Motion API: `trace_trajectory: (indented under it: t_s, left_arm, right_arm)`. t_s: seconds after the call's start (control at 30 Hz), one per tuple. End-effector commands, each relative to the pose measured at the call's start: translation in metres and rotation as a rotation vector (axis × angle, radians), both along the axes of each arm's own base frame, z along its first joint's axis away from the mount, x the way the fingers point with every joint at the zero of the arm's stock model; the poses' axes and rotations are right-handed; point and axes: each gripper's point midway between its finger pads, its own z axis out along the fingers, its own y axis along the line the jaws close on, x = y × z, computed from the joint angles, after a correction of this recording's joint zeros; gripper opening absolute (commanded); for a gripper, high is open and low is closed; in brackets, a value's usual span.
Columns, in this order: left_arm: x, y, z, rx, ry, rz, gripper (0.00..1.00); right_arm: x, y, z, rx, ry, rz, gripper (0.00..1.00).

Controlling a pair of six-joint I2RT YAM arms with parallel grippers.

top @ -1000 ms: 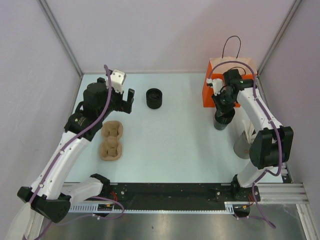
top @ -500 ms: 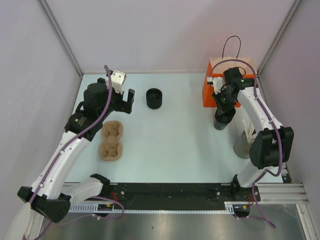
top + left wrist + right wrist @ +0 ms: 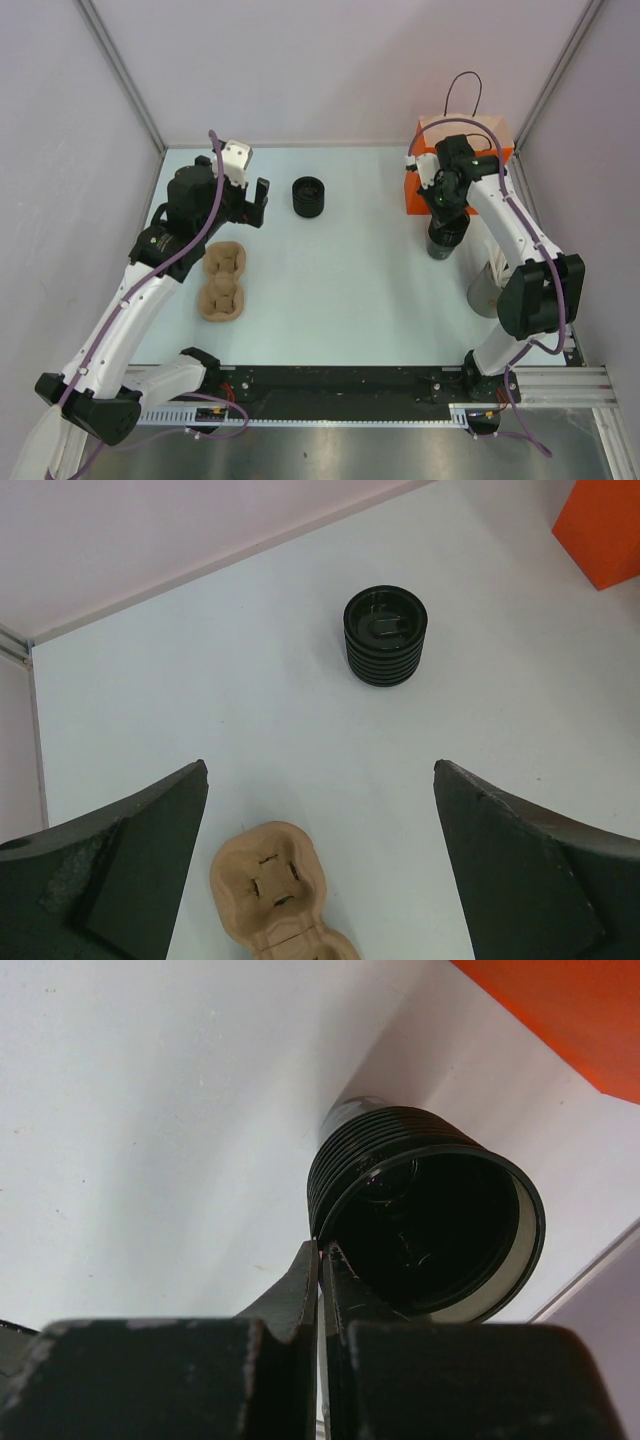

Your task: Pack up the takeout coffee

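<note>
A stack of takeout coffee cups point(image 3: 447, 240), black and ribbed with no lid, stands by the orange bag at the right. My right gripper point(image 3: 440, 212) is shut on its rim. In the right wrist view the two fingertips point(image 3: 322, 1252) pinch the rim of a cup point(image 3: 430, 1235). A stack of black lids point(image 3: 309, 196) stands at the far middle and also shows in the left wrist view point(image 3: 386, 635). My left gripper point(image 3: 255, 204) hangs open to the left of it, with nothing between its fingers point(image 3: 130, 850).
A brown pulp cup tray point(image 3: 223, 282) lies under the left arm, and its end point(image 3: 270, 890) shows between the left fingers. An orange paper bag with handles stands at the far right. A grey tub point(image 3: 485, 292) is near the right arm's base.
The right jaws have finished closing on a cup's rim and the right wrist has shifted slightly to the left. The stack of cups has barely moved. The left arm is still.
</note>
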Motion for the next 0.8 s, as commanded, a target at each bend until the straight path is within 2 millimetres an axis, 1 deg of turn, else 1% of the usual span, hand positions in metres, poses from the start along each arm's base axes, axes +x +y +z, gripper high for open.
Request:
trace_trajectory:
  t_s: [0.0, 0.07, 0.1, 0.2, 0.37, 0.47, 0.6, 0.77]
  left_arm:
    - [-0.003, 0.000, 0.013, -0.041, -0.040, -0.001, 1.00]
    - [-0.003, 0.000, 0.013, -0.041, -0.040, -0.001, 1.00]
    - [-0.003, -0.001, 0.014, -0.042, -0.043, -0.001, 1.00]
    - [-0.003, -0.001, 0.014, -0.042, -0.040, -0.001, 0.99]
    - [-0.003, 0.000, 0.015, -0.043, -0.044, -0.001, 1.00]
    - [-0.003, -0.001, 0.015, -0.044, -0.044, -0.001, 0.99]
    - [-0.003, 0.000, 0.017, -0.047, -0.048, 0.002, 1.00]
    - [-0.004, 0.001, 0.016, -0.045, -0.049, 0.003, 1.00]
  right_arm:
    - [0.010, 0.000, 0.038, -0.023, -0.130, -0.010, 0.00]
    - [0.009, 0.002, 0.041, -0.023, -0.137, -0.006, 0.00]
    - [0.010, -0.001, 0.043, -0.043, -0.149, -0.013, 0.00]
    - [0.009, 0.000, 0.049, -0.059, -0.164, -0.012, 0.00]
    - [0.009, -0.002, 0.070, -0.075, -0.216, -0.012, 0.00]
    - [0.009, -0.004, 0.080, -0.092, -0.236, -0.011, 0.00]
    - [0.008, -0.004, 0.100, -0.101, -0.282, -0.012, 0.00]
    - [0.003, 0.000, 0.119, -0.115, -0.324, -0.001, 0.00]
